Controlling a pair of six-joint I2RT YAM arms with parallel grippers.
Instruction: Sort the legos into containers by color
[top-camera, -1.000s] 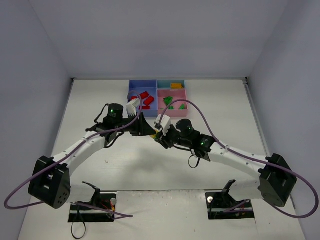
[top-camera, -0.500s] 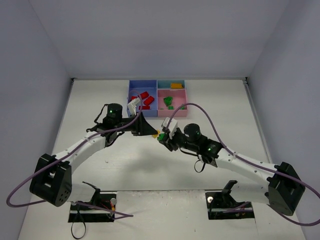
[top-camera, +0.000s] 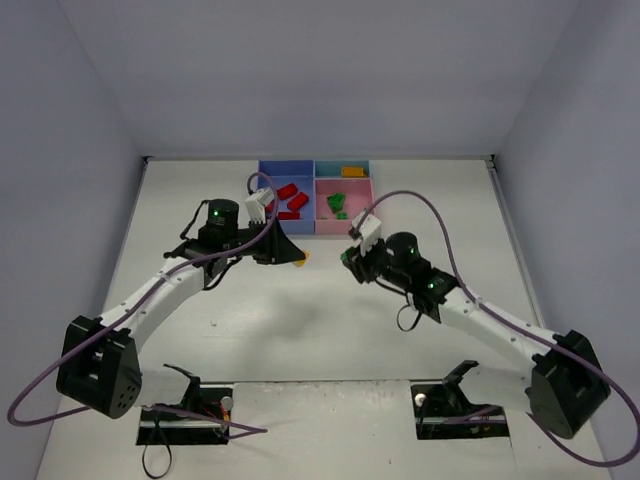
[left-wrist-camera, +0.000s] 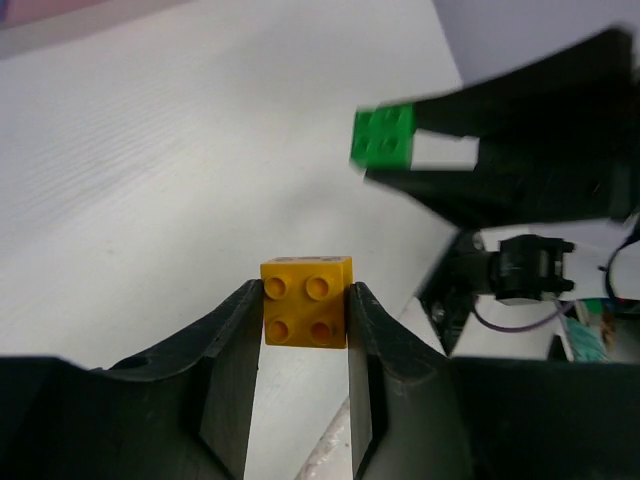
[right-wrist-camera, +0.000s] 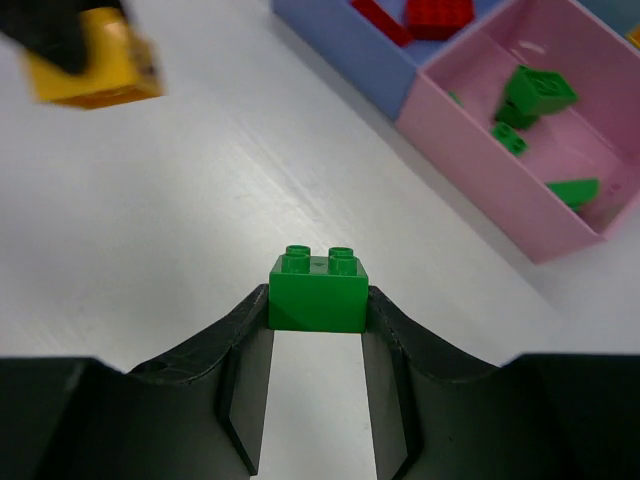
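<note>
since a second ago the two grippers, then pressed together at mid-table, have drawn apart, each keeping one piece; the yellow brick (left-wrist-camera: 306, 301) is pinched between the narrow-set fingers of the left gripper (top-camera: 292, 256), studs facing its wrist camera, held above the white table (top-camera: 300, 330); the green brick (right-wrist-camera: 318, 291) is clamped in the right gripper (top-camera: 352, 255), studs up, its jaws closed tight on both sides; the two bricks hang near each other but apart, each showing in the other wrist's view.

the left arm rises from its base at the near left, elbow lifted, its wrist turned so the gripper points right toward the other arm; the right arm stretches diagonally from the near right base toward the centre, its gripper just short of the near edge of the pink tray (top-camera: 362, 195).

at the far side of the table the trays stand joined; the blue tray (top-camera: 300, 172) holds red bricks (top-camera: 293, 201); the pink one holds green pieces (top-camera: 337, 203); the teal tray (top-camera: 328, 170) holds an orange piece (top-camera: 352, 170).
</note>
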